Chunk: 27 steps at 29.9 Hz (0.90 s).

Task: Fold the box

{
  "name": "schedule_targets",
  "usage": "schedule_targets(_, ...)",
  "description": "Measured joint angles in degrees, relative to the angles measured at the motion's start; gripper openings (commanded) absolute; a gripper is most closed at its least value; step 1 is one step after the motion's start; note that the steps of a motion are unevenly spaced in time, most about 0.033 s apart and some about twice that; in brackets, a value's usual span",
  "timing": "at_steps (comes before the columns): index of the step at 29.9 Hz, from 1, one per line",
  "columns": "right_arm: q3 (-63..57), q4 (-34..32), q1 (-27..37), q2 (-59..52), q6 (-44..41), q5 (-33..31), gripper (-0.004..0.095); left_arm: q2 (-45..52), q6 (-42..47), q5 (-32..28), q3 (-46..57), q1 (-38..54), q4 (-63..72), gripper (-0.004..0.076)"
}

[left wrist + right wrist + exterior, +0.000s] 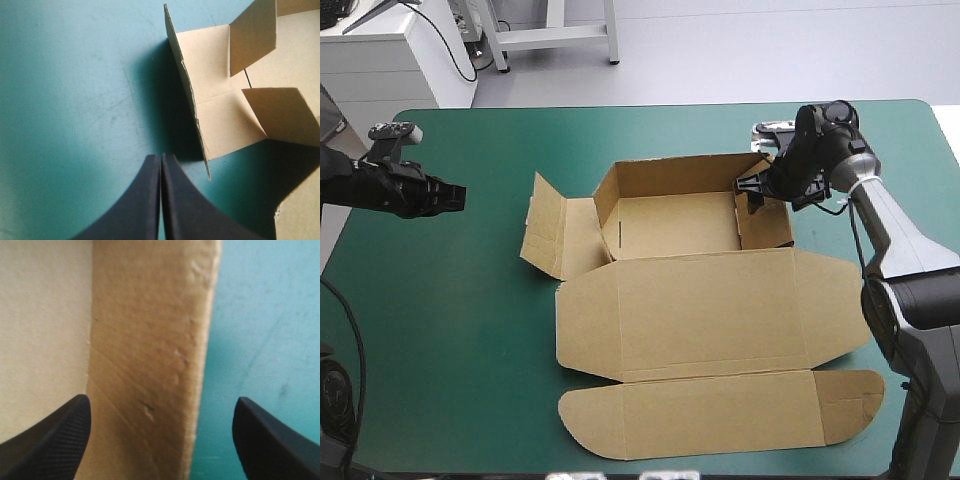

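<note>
The brown box [690, 300] lies mid-table as an open tray with its lid and front flap flat toward the near edge. Its back wall and right wall [765, 225] stand up. The left side panel [545, 225] is half raised and splayed outward. My right gripper [752, 195] is open and straddles the right wall's top edge, with the board [150, 330] between its spread fingers [55, 440]. My left gripper [463, 197] is shut and holds nothing, hovering left of the box. In its wrist view the left gripper [161, 157] points at the raised left panel [215, 115], a short gap away.
The teal-green cover [440, 320] stretches wide to the left of the box. The lid's rounded front flap [720, 415] reaches close to the table's near edge. The right arm comes in along the table's right side.
</note>
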State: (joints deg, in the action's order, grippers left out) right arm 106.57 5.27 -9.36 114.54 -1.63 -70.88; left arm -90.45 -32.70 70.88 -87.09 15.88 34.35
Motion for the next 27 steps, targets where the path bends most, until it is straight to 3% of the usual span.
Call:
schedule_targets(4, -3.9, -0.3, 0.0, 0.1, 0.0, 0.2, 0.0707, 0.0, 0.0, 0.0, 0.0, 0.0, -0.1, -0.0008)
schedule_targets(6, -4.3, -0.2, 0.0, 0.1, 0.0, 0.5, 0.0628, 0.0, 0.0, 0.0, 0.0, 0.0, -0.1, -0.0008)
schedule_targets(8, -4.3, -0.1, 0.0, 0.1, 0.0, 1.0, 0.0480, 0.0, 0.0, 0.0, 0.0, 0.0, -0.1, -0.0008)
schedule_targets(12, -4.4, 0.0, 0.0, 0.1, 0.0, 1.5, -0.0029, 0.0, 0.0, 0.0, 0.0, 0.0, -0.1, -0.0008)
schedule_targets(27, -0.5, 1.4, 0.0, -1.2, 3.7, 0.5, -0.0019, 0.0, -0.8, 0.1, 0.0, 0.0, -0.7, -0.0008)
